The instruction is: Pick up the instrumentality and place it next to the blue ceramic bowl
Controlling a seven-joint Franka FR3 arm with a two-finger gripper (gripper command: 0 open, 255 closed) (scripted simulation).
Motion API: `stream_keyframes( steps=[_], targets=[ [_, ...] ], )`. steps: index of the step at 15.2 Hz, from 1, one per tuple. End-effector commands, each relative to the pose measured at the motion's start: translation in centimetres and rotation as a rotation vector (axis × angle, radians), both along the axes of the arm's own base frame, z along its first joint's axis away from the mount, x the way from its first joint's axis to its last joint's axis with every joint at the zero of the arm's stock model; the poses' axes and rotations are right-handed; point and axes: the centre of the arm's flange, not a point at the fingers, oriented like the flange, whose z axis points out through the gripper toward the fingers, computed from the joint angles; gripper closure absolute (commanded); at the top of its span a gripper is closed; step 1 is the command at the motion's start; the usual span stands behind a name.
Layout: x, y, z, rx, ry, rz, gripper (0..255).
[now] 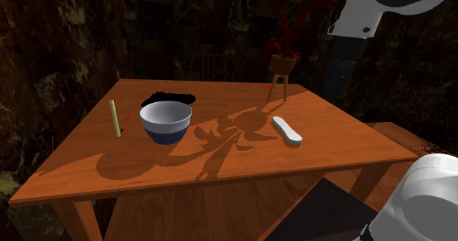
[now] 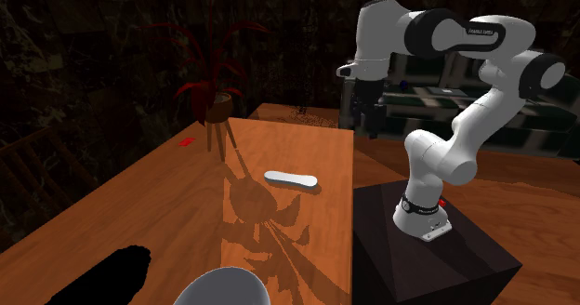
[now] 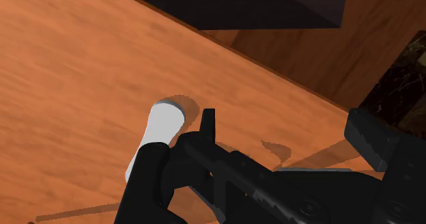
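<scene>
White bar (image 1: 287, 130) on table (image 1: 330, 122), outside bowl (image 1: 165, 134)

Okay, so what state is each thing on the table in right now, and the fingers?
white oblong tool: lying flat on the table, not held.
bowl: upright, empty.
yellow stick: standing upright beside the bowl.
potted plant: standing upright.
fingers: open, holding nothing.
</scene>
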Motion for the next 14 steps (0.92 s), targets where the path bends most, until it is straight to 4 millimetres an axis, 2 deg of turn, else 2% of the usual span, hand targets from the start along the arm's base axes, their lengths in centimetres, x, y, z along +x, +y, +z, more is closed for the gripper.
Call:
stream_keyframes(
  steps=[1, 14],
  targets=[
    [0.0, 0.0, 0.0, 0.000, 0.000, 0.000, 0],
    [9.9, -7.2, -11.6, -0.020, -0.013, -0.204, 0]
  ],
)
